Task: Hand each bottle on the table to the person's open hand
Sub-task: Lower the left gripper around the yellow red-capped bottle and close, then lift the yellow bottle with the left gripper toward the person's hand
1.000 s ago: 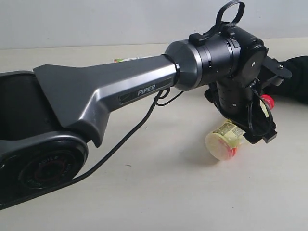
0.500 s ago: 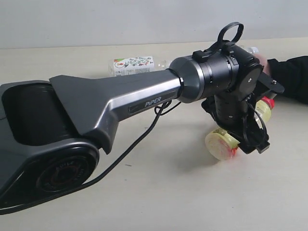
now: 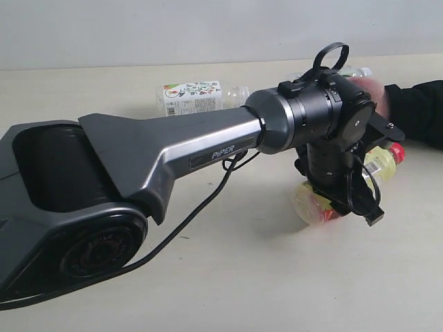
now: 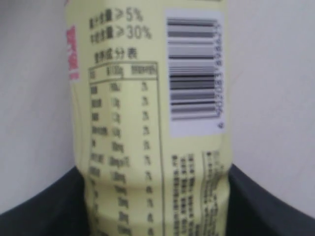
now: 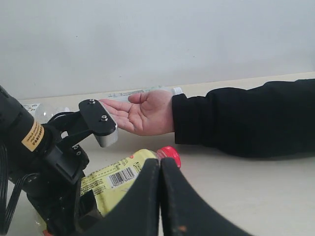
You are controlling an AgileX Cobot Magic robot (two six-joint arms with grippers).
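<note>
My left gripper [image 3: 374, 171] is shut on the yellow bottle [image 3: 315, 204], gripping it across its labelled body. The bottle's red cap [image 3: 396, 152] points toward the person. In the left wrist view its label [image 4: 147, 123] fills the picture between the dark fingers [image 4: 44, 206]. The open hand [image 5: 142, 110], palm up with a black sleeve [image 5: 246, 118], waits just beyond the bottle [image 5: 118, 179]. My right gripper [image 5: 160, 169] is shut and holds nothing, well above the table. The red-labelled bottle is out of view.
A clear bottle with a white-green label [image 3: 194, 97] lies on the beige table [image 3: 242, 277] at the back. A second clear bottle [image 5: 147, 91] lies behind the hand. The long grey left arm [image 3: 173, 149] spans the left half of the exterior view.
The left gripper has come down and shut on the yellow bottle as the arm shifted. The person's hand has come into view beside the wrist, and the back bottle is uncovered.
</note>
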